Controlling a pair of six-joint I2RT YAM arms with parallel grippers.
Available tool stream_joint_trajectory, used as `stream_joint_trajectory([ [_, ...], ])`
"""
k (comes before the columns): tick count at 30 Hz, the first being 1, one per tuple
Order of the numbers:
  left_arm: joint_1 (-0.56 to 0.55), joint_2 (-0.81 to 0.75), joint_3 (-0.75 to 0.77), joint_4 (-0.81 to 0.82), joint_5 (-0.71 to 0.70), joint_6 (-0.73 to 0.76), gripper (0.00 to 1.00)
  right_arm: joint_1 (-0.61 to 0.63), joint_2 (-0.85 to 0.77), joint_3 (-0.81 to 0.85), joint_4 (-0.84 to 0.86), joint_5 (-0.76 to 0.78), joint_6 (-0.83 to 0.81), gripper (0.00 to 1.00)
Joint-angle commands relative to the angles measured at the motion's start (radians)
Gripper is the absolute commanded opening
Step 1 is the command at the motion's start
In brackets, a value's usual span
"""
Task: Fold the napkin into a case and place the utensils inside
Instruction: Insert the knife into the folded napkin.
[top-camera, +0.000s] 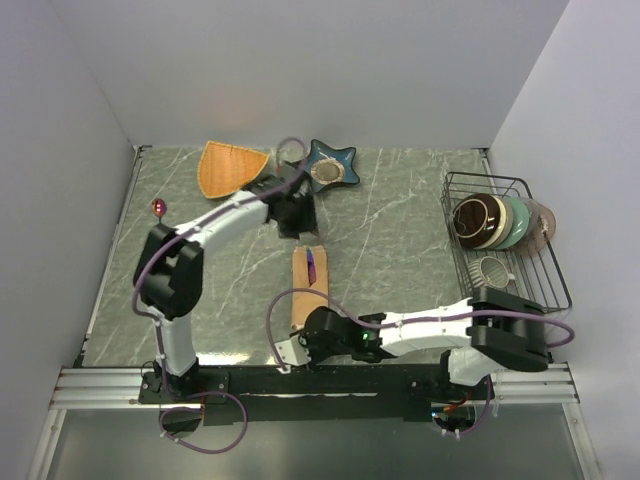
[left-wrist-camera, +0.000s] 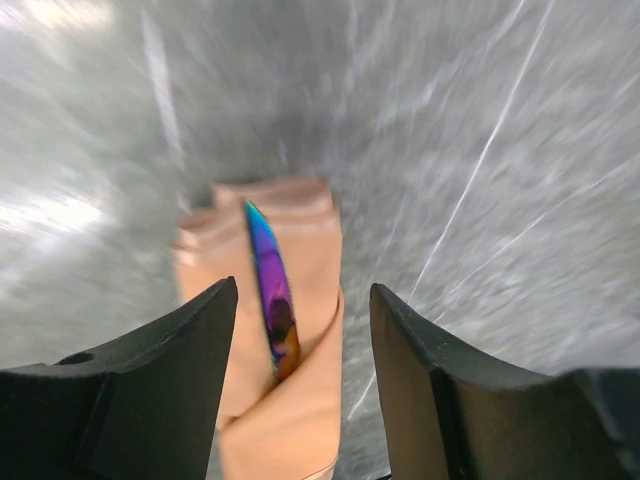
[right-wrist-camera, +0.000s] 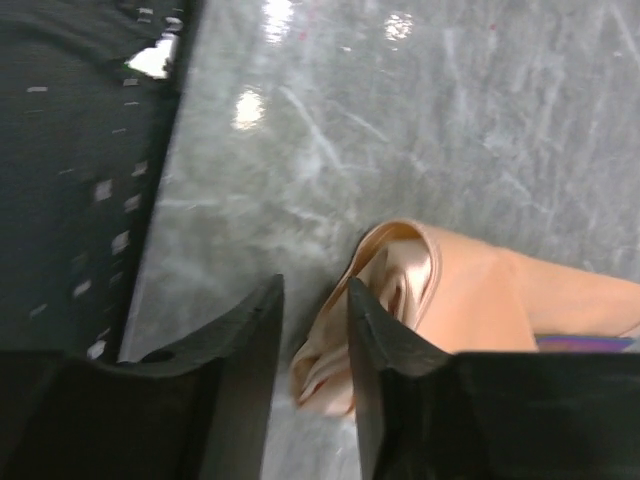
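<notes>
The napkin (top-camera: 308, 290) lies mid-worktop (top-camera: 400, 230), folded into a narrow strip that runs from near the arms' bases toward the back wall. A purple-pink utensil (top-camera: 313, 265) shows at its far end.

From above, the left fingers (top-camera: 299, 224) hang just past the strip's far end and the right fingers (top-camera: 303, 341) sit at its near end. Whether either pair is parted is too small to tell from up there.

The left wrist camera settles it for that side. Its fingers (left-wrist-camera: 222, 305) stand wide apart and hold nothing. Between them the utensil (left-wrist-camera: 272, 300) is seen slipped into a fold, its iridescent tip poking out.

The right wrist camera shows its fingers (right-wrist-camera: 270, 310) slightly parted with part of the napkin showing in the gap. The napkin's rounded, layered end (right-wrist-camera: 440, 300) lies just beside one finger, ungripped, with a purple sliver at the picture's right edge.

Only the overhead view takes in the orange fan-shaped dish (top-camera: 232, 167), the blue star-shaped dish (top-camera: 331, 166) and the wire rack (top-camera: 545, 262) of crockery at the right.
</notes>
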Motion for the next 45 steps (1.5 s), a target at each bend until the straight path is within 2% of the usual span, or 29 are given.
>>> stream_joint_trajectory([
  [1,0.163,-0.155,-0.02,0.104,0.124,0.064,0.56,-0.009,-0.139,0.104,-0.218,-0.149,0.1,0.42],
  [5,0.255,-0.207,-0.089,0.102,0.236,0.125,0.46,-0.09,-0.206,0.201,-0.361,-0.266,0.275,0.42],
  [6,0.269,-0.219,-0.11,0.105,0.272,0.134,0.43,-0.155,-0.24,0.214,-0.369,-0.286,0.307,0.41],
  [7,0.292,-0.241,-0.151,0.107,0.283,0.133,0.35,-0.199,-0.255,0.233,-0.366,-0.309,0.341,0.41],
  [9,0.308,-0.259,-0.196,0.139,0.376,0.153,0.29,-0.312,-0.274,0.256,-0.352,-0.309,0.436,0.39],
  [10,0.317,-0.268,-0.223,0.144,0.395,0.15,0.23,-0.34,-0.268,0.284,-0.343,-0.294,0.467,0.39],
  [13,0.317,-0.281,-0.289,0.203,0.507,0.132,0.13,-0.453,-0.187,0.362,-0.364,-0.289,0.588,0.36],
  [16,0.311,-0.279,-0.362,0.285,0.585,0.087,0.09,-0.535,-0.069,0.443,-0.398,-0.315,0.727,0.32],
  [17,0.309,-0.272,-0.375,0.302,0.61,0.079,0.07,-0.549,-0.044,0.46,-0.401,-0.356,0.802,0.31],
  [20,0.294,-0.25,-0.411,0.36,0.668,0.046,0.01,-0.576,0.04,0.484,-0.373,-0.384,0.881,0.31],
  [28,0.21,-0.201,-0.434,0.372,0.652,0.021,0.01,-0.601,0.163,0.527,-0.335,-0.384,0.994,0.24],
  [35,0.202,-0.118,-0.42,0.357,0.621,0.016,0.01,-0.603,0.252,0.574,-0.321,-0.285,1.065,0.12],
  [45,0.202,-0.002,-0.359,0.289,0.553,0.056,0.01,-0.603,0.36,0.643,-0.347,-0.17,1.102,0.07],
])
